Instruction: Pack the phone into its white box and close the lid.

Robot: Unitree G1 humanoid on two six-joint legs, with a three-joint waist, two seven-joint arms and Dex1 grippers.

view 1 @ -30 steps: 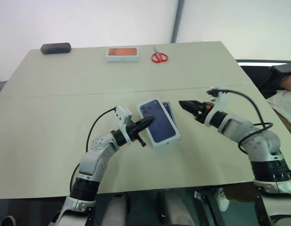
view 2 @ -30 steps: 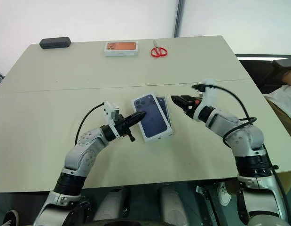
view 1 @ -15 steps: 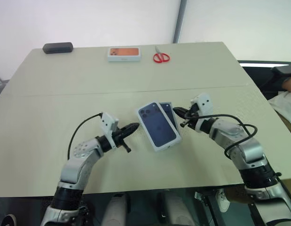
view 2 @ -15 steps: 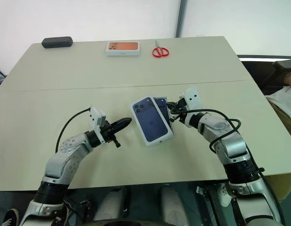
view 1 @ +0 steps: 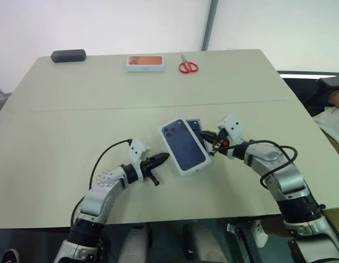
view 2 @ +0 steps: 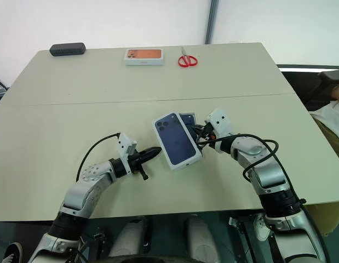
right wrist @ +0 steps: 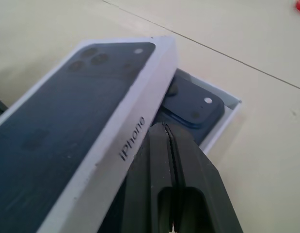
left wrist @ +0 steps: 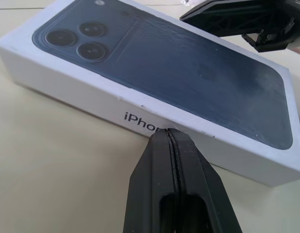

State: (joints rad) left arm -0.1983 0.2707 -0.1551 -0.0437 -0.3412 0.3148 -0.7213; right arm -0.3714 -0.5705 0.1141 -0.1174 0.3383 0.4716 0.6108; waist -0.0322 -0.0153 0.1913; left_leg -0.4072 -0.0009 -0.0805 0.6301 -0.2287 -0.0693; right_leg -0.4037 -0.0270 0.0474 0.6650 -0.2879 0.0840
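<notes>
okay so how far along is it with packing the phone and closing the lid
Done: the phone lies in the white box. In hand: the lid sits askew over it, one end tilted up, with the left gripper and right gripper, fingers shut, at its opposite long sides. Left: square the lid and press it down.

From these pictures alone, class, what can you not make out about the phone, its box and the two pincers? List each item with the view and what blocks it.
- Phone: right wrist view shows one end; the lid covers the rest.
- Box: mostly hidden under the skewed lid.
- Left pincer: whether its shut tips touch the lid's side cannot be told.
- Right pincer: contact with the lid is unclear.
- Lid lettering: cut off by the fingers.
</notes>
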